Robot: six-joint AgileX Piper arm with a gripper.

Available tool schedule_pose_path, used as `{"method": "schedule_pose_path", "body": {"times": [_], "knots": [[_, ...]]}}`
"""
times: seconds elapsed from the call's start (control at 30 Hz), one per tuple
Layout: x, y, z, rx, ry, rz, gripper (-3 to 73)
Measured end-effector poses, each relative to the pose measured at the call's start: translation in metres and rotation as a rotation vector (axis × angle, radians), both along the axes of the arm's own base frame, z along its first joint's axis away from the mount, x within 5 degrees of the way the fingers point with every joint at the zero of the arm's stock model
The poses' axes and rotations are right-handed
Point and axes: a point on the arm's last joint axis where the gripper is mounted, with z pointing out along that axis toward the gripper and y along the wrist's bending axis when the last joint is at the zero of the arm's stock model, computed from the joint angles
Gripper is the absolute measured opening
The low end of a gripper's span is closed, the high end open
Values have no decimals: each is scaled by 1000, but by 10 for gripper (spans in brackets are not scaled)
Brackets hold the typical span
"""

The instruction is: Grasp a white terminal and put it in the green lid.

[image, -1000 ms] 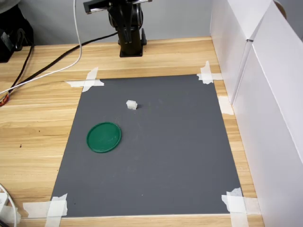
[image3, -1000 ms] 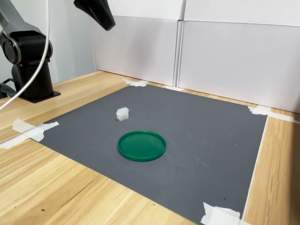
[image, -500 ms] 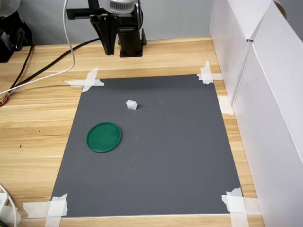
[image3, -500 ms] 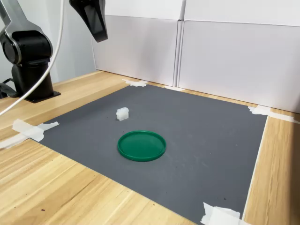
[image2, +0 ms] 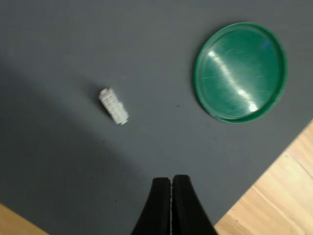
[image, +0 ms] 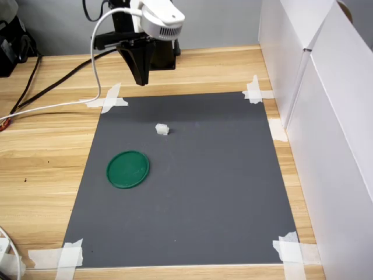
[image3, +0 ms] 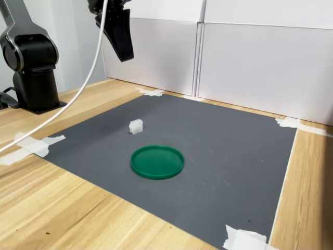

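Terminal (image: pixel 162 129) sits on the grey mat (image: pixel 204 192), at 1 o'clock from green lid (image: pixel 128 169) | gripper (image2: pixel 171 183) pinched closed, empty, high above | we judge it light, rigid, slippery; pinch its flat sides.

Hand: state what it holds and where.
Nothing. The hand is shut and empty above the mat; the white block lies apart on the mat.

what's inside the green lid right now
Nothing: the green lid is empty in every view, with only light glare on its floor. The white terminal lies apart on the grey mat.
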Motion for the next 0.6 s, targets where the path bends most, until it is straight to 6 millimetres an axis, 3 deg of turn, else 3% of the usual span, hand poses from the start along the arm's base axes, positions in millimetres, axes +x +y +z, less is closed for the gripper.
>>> {"method": "schedule_pose_path", "body": {"times": [0.13, 0.23, 0.6], "knots": [[2, 3, -4, 1, 25, 67, 12], [2, 6, -4, 24, 22, 87, 78], [7, 5, -11, 28, 61, 68, 537]]}}
